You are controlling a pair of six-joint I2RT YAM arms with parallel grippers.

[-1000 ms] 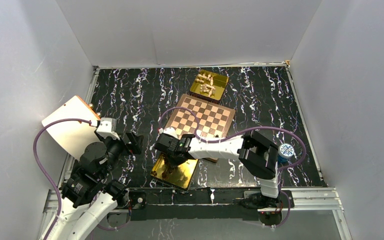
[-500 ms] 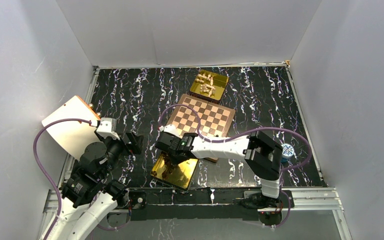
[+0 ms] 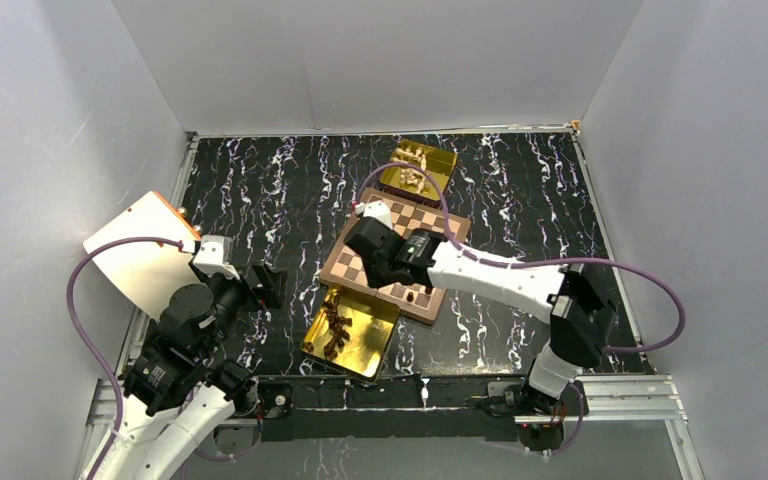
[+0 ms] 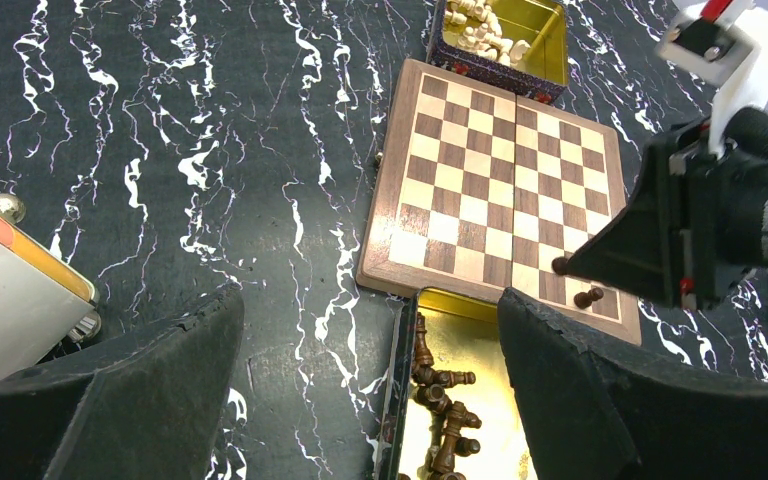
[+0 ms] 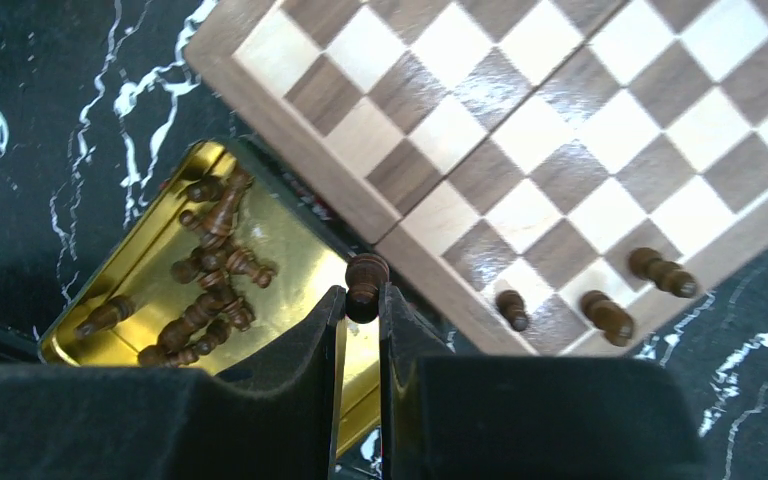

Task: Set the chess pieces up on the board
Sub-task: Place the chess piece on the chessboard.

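Observation:
The board (image 3: 430,225) lies mid-table, seen too as the board (image 5: 520,150) and the board (image 4: 470,180). My right gripper (image 5: 362,300) is shut on a dark chess piece (image 5: 366,282), held just off the board's near edge above the gold tray. From above, the right gripper (image 3: 400,282) hangs over the board's near rows. Three dark pieces (image 5: 605,317) lie or stand on the near corner squares. More dark pieces (image 5: 210,285) are heaped in the near gold tray (image 3: 375,335). My left gripper (image 4: 370,400) is open and empty, left of that tray.
A second gold tray (image 3: 445,165) with cream pieces (image 4: 480,30) stands beyond the board. A white panel with an orange edge (image 3: 140,250) leans at the left wall. Grey walls close in on three sides. The right arm's purple cable arcs over the board.
My right gripper has lifted off the near gold tray and moved away over the board's near rows, carrying a dark piece. Its elbow has swung right. The left arm has stayed still.

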